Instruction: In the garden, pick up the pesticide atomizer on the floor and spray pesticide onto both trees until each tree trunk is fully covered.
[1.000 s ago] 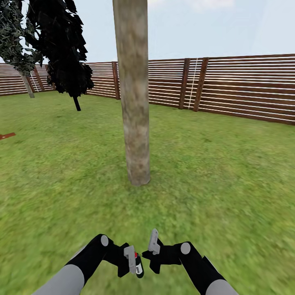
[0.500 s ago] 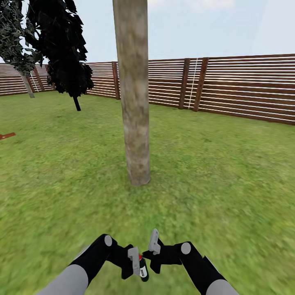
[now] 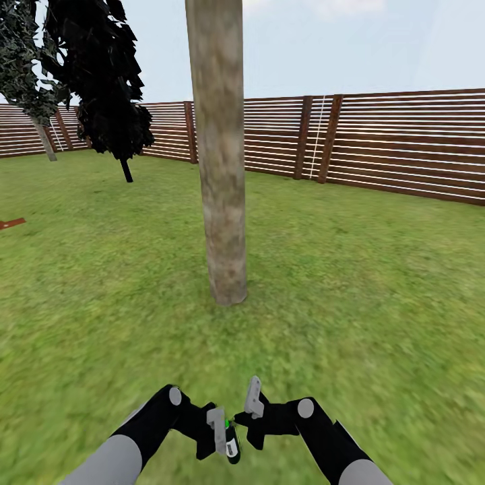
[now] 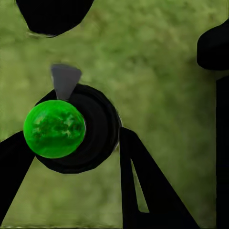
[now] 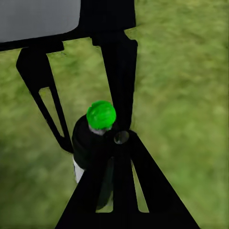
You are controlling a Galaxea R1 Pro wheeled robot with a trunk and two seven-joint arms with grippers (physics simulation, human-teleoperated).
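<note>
Green-capped black pesticide atomizer [image 3: 231, 441] sits gripped between our left gripper [image 3: 222, 431] jaws, lower centre; our right gripper [image 3: 250, 404] jaws stand closed beside it.

no readable text anywhere, pale label patch on the atomizer [image 5: 78, 171] body too blurred to read, no brand, no numbers, no signs on the fence [image 3: 377, 141]

Even, bright daylight without cast shadows; pale sky [image 3: 377, 40] free of glare. Grass [image 3: 377, 323] texture smears into blur toward the head view's lower edge; both wrist views render it soft, dim and unfocused.
</note>
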